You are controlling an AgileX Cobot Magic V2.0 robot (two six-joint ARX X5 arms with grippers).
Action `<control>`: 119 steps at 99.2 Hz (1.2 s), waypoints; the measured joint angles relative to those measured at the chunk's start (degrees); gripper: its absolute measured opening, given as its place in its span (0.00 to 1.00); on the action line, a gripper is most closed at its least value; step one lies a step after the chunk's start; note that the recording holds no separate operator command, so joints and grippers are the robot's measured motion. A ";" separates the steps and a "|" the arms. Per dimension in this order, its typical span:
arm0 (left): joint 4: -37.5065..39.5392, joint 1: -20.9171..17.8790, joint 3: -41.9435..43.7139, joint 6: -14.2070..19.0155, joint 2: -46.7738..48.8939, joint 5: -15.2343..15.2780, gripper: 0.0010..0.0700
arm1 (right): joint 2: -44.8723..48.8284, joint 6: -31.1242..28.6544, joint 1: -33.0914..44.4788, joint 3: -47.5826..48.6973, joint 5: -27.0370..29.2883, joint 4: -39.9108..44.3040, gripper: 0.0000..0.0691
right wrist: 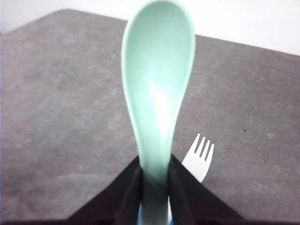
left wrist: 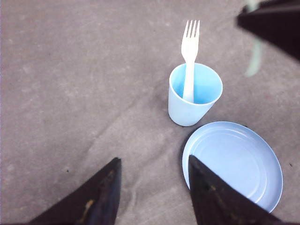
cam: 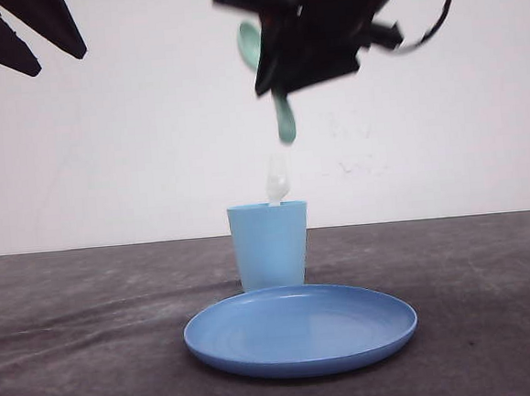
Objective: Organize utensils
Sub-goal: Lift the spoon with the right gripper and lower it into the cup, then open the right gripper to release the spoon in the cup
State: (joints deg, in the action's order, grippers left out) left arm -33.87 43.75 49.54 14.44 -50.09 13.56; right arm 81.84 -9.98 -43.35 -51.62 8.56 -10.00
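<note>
Pinched between the dark fingers of the right gripper (right wrist: 154,187) is the spoon (right wrist: 158,89), a smooth, glossy piece of pale mint-green plastic with a long oval bowl that narrows into its handle. In the front view the right gripper (cam: 279,82) is blurred and raised high above the cup (cam: 270,245), with the spoon (cam: 284,123) hanging out below it, handle end down; the spoon's bowl shows above the fingers, and only its middle is hidden. The spoon's lower end is clear of the cup's rim, not inside it.

A white plastic fork (left wrist: 189,61) is stood in the cup (left wrist: 194,96), handle down and leaning on the rim, its four tines up; in the front view it is washed out against the pale wall. The cup is light blue, smooth and tapered. A round blue plate (cam: 301,330) with a shallow raised rim is set just in front of the cup, on a grey, slightly creased cloth-like table (cam: 73,323).

The left gripper (left wrist: 152,197) is held spread apart over bare table beside the plate (left wrist: 234,164), with nothing between its two wedge-shaped black fingers (left wrist: 101,197), whose bases are cut off by the picture edge.
</note>
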 joint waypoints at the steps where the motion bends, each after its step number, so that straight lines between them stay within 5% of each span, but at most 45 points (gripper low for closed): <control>1: 0.00 0.00 0.00 0.00 0.00 0.00 0.37 | 0.39 0.17 0.02 0.00 0.02 -0.31 0.12; 70: 0.13 0.00 0.00 0.22 0.00 0.00 0.37 | 14.75 2.73 0.09 0.00 0.28 -10.88 0.13; 95: 0.13 0.00 0.00 0.22 0.00 0.00 0.37 | 14.75 2.71 0.09 0.00 0.28 -11.19 0.42; 119: 0.13 0.00 0.00 0.22 0.00 0.00 0.37 | 13.25 2.71 0.07 0.00 0.28 -7.32 0.46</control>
State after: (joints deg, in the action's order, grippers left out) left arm -33.74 43.75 49.54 14.66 -50.09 13.56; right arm 95.09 -7.27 -43.29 -51.62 8.84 -17.32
